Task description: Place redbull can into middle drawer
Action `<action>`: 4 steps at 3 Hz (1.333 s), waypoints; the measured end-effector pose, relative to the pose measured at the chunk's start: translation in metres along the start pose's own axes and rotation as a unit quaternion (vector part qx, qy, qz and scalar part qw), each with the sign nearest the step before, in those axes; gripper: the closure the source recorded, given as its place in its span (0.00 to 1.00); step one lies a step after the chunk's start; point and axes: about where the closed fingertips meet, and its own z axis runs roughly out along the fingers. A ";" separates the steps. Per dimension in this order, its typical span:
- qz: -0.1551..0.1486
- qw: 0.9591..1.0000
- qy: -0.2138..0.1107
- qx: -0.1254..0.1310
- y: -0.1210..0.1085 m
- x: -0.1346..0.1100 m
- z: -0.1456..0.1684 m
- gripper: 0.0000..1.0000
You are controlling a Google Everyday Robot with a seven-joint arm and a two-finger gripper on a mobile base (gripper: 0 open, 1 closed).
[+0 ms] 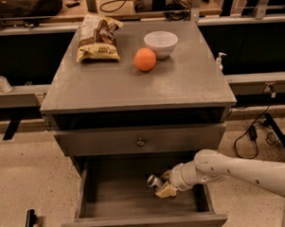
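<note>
The middle drawer [115, 198] is pulled open at the bottom of the cabinet, with a plain dark floor and tall sides. My gripper [162, 185] reaches in from the right on a white arm [230, 168] and is inside the drawer, right of its middle. It is opening around the redbull can [154, 181]. The can is tilted, with its shiny round top pointing left, and is just above the drawer floor. The fingers hide most of the can's body.
The drawer above [141, 141] is closed, showing only its flat front with a round knob. On the cabinet top [132, 85] are an orange [145, 59], a white bowl [160, 42] and a crinkled snack bag [97, 37]. Cables lie on the floor at right [252, 132].
</note>
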 end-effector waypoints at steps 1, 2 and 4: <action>0.000 1.000 0.000 -0.002 0.001 0.000 0.002 0.28; 0.000 1.000 -0.001 -0.003 0.002 -0.001 0.003 0.05; -0.001 1.000 -0.001 -0.004 0.003 -0.001 0.004 0.00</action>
